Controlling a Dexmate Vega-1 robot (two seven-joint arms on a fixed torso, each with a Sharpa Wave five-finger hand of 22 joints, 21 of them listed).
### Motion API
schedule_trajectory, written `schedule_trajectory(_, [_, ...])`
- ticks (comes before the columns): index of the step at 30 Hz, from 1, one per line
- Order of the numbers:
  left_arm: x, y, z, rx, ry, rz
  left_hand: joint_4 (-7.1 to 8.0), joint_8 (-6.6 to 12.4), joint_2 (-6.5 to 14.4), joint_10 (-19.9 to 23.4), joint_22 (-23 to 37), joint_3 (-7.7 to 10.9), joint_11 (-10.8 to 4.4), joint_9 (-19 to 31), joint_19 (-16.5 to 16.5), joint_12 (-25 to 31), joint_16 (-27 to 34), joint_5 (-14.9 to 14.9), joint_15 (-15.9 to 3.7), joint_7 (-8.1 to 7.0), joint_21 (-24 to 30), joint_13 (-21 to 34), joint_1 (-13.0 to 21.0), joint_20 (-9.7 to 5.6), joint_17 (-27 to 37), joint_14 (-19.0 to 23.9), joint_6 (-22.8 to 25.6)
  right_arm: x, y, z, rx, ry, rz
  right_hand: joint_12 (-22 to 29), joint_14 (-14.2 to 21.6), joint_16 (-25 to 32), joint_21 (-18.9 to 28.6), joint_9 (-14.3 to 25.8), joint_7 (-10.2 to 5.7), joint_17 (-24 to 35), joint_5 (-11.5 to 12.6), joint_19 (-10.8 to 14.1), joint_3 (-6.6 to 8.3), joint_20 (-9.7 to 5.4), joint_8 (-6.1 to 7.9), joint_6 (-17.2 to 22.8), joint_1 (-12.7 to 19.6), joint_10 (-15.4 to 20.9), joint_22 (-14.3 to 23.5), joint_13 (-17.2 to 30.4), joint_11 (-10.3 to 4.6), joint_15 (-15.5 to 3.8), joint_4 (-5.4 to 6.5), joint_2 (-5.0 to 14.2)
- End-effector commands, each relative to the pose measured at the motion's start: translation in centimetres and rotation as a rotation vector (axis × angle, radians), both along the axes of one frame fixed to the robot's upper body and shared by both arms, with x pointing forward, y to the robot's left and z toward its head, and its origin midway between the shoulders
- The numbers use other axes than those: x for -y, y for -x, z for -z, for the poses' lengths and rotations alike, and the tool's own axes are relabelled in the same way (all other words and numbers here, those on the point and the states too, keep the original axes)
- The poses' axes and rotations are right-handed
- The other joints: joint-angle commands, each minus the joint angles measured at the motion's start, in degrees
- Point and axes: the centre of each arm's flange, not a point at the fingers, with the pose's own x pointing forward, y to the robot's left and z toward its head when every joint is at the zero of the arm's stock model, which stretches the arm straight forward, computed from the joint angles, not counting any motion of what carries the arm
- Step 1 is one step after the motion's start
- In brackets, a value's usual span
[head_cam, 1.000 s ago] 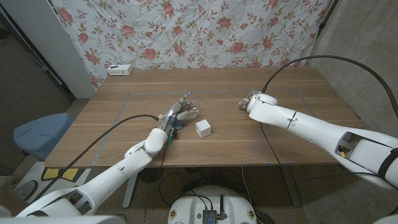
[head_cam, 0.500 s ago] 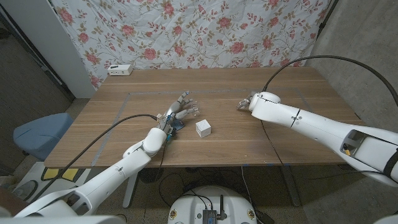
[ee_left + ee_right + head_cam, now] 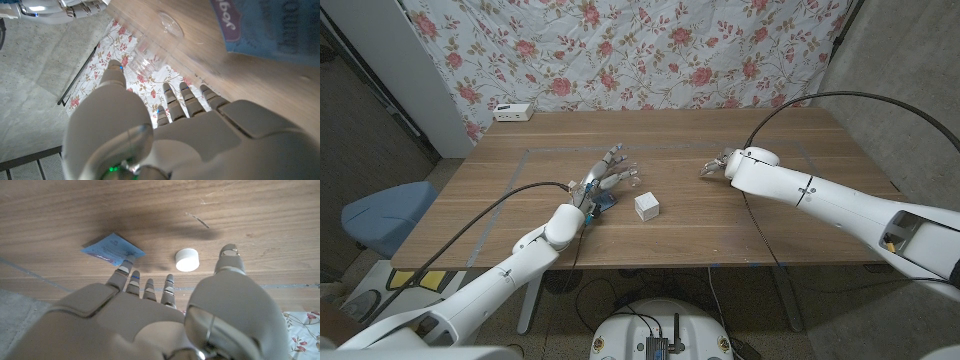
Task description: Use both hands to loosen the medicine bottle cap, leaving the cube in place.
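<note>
The clear plastic medicine bottle (image 3: 150, 47) stands on the wooden tabletop (image 3: 770, 230) between the left hand's (image 3: 611, 176) spread thumb and fingers. I cannot tell if they touch it. The right hand (image 3: 715, 166) hangs well apart, fingers open and empty, and a round white cap (image 3: 187, 260), possibly the bottle's own, lies beyond it. The small white cube (image 3: 647, 206) sits just beside the left hand, near a blue foil sachet (image 3: 603, 203). A loose grip could tip the light bottle, and a reaching right arm could knock the cube.
</note>
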Motion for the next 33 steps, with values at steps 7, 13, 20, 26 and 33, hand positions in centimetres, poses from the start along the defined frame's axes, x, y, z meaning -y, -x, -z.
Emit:
schedule_trajectory(7, [-0.3,1.2,-1.2,0.004,0.033,0.043,0.77,-0.11,0.03,-2.45,0.32,-0.96,0.24,0.14,-2.32,0.06,-0.16,0.69,-4.06,-0.16,-0.35,0.07,-2.07,0.8,0.11,-2.53,-0.62,0.5,2.0,-1.7,0.089,-0.008,-0.035,0.64,-1.24,0.12,0.31,-0.16,0.16,0.21,0.55,-1.55,-0.69,0.04,0.43,-0.78,-1.52,-0.02,0.02,0.27,0.43,0.63,0.59,-0.23])
schedule_trajectory(13, [-0.2,1.5,-1.8,0.014,0.041,0.044,0.99,-0.08,0.18,-2.5,0.33,-1.14,0.28,0.15,-2.89,0.26,-0.14,0.72,-3.83,-0.16,-0.35,0.07,-2.55,1.13,0.11,-3.13,-0.66,0.8,2.4,-2.1,0.118,-0.02,-0.051,0.82,-1.56,0.25,0.42,-0.19,0.34,0.25,0.6,-1.8,-1.09,0.02,0.55,-1.0,-2.57,0.24,0.0,0.25,0.71,0.47,1.11,-0.22])
schedule_trajectory(20, [-0.1,1.5,-2.2,0.027,0.065,0.041,1.25,0.09,0.37,-2.17,0.34,-1.32,0.39,0.17,-3.06,0.55,0.11,0.73,-3.61,-0.11,-0.22,0.08,-3.09,1.44,0.12,-2.99,-0.3,1.4,2.9,-2.2,0.17,-0.05,-0.078,1.09,-1.72,0.54,0.57,-0.27,0.83,0.29,0.67,-2.1,-1.82,-0.66,0.79,-1.11,-4.45,0.73,-0.03,0.19,0.67,0.25,2.04,-0.22])
schedule_trajectory(26, [-0.1,1.5,-2.5,0.041,0.096,0.029,1.44,0.32,0.67,-1.89,0.35,-1.38,0.48,0.19,-2.76,0.74,0.21,0.74,-3.54,-0.07,0.02,0.09,-3.44,1.56,0.11,-2.93,0.32,2.2,3.3,-2.1,0.241,-0.089,-0.113,1.31,-1.14,1.04,1.06,-0.41,0.86,0.29,0.84,-1.29,-2.5,-2.02,0.93,-1.29,-6.22,1.33,-0.08,0.11,0.57,-0.97,2.88,-0.15])
schedule_trajectory(33, [-0.3,1.1,-2.9,0.047,0.125,0.027,1.65,0.53,1.19,-1.49,0.36,-1.37,0.52,0.21,-2.52,0.97,0.43,0.73,-3.35,-0.08,0.21,0.11,-3.77,1.8,0.1,-2.48,1.13,2.7,3.6,-2.0,0.303,-0.117,-0.131,1.62,-0.75,1.33,1.19,-0.58,0.6,0.29,0.99,-0.91,-2.98,-3.27,1.23,-0.79,-7.52,2.26,-0.13,0.03,0.25,-1.94,3.5,-0.01])
